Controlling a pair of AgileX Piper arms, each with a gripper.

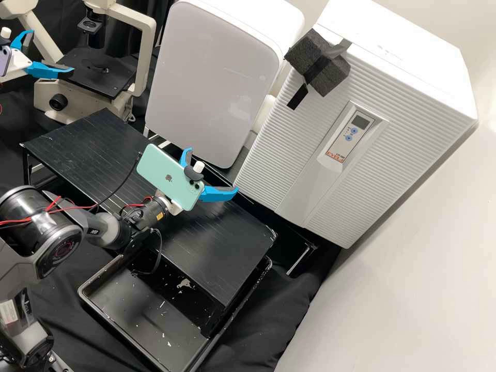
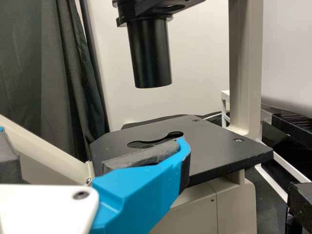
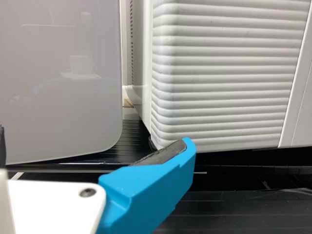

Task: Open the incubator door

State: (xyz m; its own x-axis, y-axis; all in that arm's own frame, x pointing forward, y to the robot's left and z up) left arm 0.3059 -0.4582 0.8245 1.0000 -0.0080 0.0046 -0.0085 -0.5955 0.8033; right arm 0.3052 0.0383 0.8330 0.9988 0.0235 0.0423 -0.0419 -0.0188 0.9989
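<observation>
Door, white, ribbed (image 1: 289, 150), fronting boxy white incubator (image 1: 408, 36); seemingly shut, its edge being poorly seen. Dark grey foam block (image 1: 335, 77), taped at upper corner. Right gripper (image 1: 213, 170), blue-fingered, spread, near lower corner. Left gripper (image 1: 51, 50), likewise spread, by beige-and-black microscope (image 1: 146, 54).

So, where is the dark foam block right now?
In the high view, the foam block is at the upper left of the white ribbed cabinet, above its control panel.

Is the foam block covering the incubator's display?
No, the display is uncovered, with the foam block nearer the top of the incubator.
</observation>
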